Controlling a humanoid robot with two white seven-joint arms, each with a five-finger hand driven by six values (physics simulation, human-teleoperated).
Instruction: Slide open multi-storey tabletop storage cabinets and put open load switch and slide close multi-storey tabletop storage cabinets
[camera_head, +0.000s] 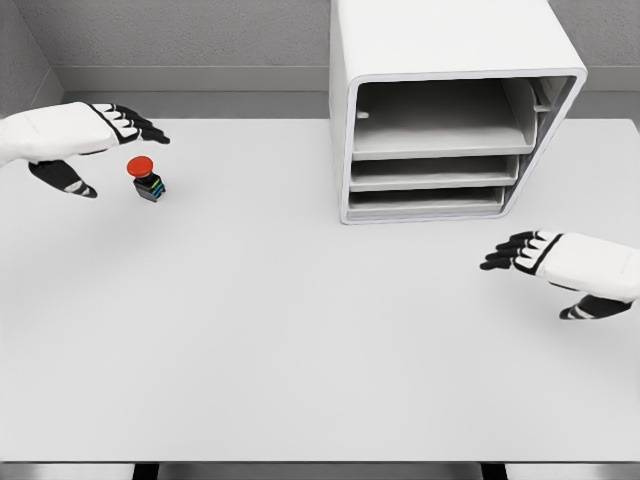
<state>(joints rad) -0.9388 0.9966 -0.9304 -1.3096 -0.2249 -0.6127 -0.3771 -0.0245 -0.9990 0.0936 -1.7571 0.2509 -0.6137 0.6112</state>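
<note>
load switch (147, 179): red round cap, black body with blue and yellow-green stripes. storage cabinet (450, 100): white shell, light grey trays inside. table (300, 330): plain pale grey. left hand (85, 140) and right hand (565, 270): white shells, black fingers with white bands. wall behind: grey, speckled.

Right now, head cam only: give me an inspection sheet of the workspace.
Surface: white table, flat, mostly bare.
Job's things: load switch with red button top, upright at far left, ungrasped; white three-tier storage cabinet at the back right of centre, its top drawer looks pushed in and empty, the lower two look pushed in.
Clutter: nothing seen.
Grippers: left hand open, fingers extended over the switch, not touching; right hand open, hovering in front of the cabinet, holding nothing.
Cables: nothing seen.
Surroundings: grey wall behind the table.
</note>
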